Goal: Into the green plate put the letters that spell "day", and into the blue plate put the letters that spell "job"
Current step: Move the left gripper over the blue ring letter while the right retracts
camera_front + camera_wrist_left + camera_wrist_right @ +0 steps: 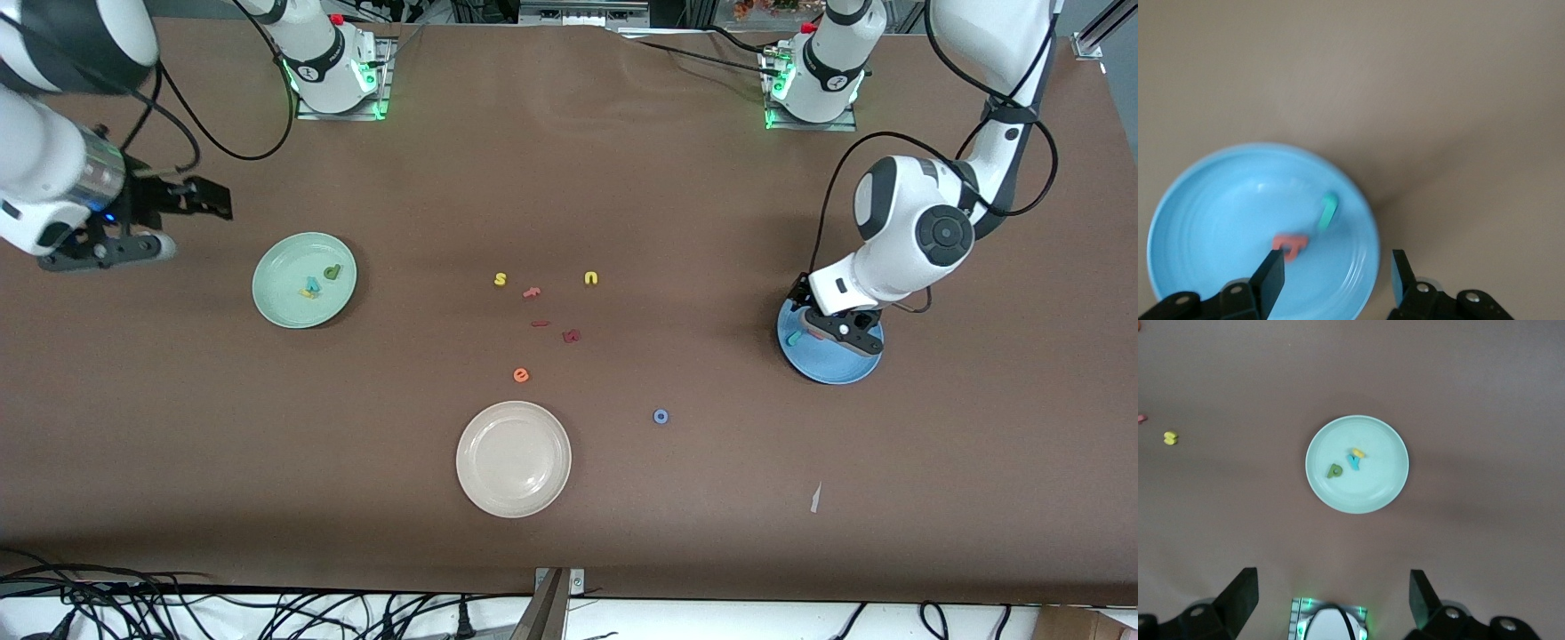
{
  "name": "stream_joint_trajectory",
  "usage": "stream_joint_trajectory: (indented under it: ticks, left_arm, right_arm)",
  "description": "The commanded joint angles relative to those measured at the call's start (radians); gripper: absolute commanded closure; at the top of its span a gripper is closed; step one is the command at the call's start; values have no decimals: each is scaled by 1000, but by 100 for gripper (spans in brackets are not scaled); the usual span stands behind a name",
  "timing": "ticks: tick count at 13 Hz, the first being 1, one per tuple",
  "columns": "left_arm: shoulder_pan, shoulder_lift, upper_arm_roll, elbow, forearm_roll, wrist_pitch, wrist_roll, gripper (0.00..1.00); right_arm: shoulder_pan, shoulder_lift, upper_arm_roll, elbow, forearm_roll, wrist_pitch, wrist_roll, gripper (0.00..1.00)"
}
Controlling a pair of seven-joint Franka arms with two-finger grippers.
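My left gripper [838, 331] hangs over the blue plate [836, 366], open with nothing between its fingers. In the left wrist view the salmon-pink b [1290, 244] lies in the blue plate [1211, 220] just beside one fingertip [1275, 273], and the teal j [1329, 210] lies close by. The blue o [661, 416] sits on the bare table, toward the cream-white plate. The green plate [284, 302] holds the green d [332, 272], the yellow a [1358, 453] and the teal y [1353, 461]. My right gripper [133, 227] moves open in the air at the right arm's end of the table.
A cream-white plate [513, 427] lies nearest the front camera. Mid-table lie a yellow s [500, 279], a yellow u [591, 278], a pink f [532, 291], two dark red letters [572, 336] and an orange e [521, 375]. A white scrap [815, 498] lies near the front edge.
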Motion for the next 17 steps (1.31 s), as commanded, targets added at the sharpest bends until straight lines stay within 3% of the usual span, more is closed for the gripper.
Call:
stream_joint_trajectory:
  ticks: [1,3,5,7,9,11,13,17]
  left_arm:
    - [-74,134,-1,185,5,40,-12,26]
    - [-131,230,-1,308,-51,46,-24,22]
    - [-174,303,-1,388,-175,67,-35,18]
    - [-195,347,-1,417,-209,155,-27,1]
    - [-218,390,2,480,-211,169,-30,1]
    - [-238,445,27,582,-211,169,-32,1]
    - [-263,488,35,627,-211,180,-42,1]
    - [-281,564,51,682,-211,221,-64,1]
  right_arm:
    - [-1,-9,15,50,15,-55,-28,0]
    - [-4,6,14,59,16,-52,-31,0]
    - [-68,116,46,190,8,-44,-36,0]
    - [-244,219,202,362,12,-25,-39,0]
    - [-353,226,291,392,13,-6,-40,0]
    - [-487,191,418,375,15,-64,-19,0]
    - [-519,131,443,283,10,-8,-11,0]
    - [-519,-136,445,-118,1,283,45,0]
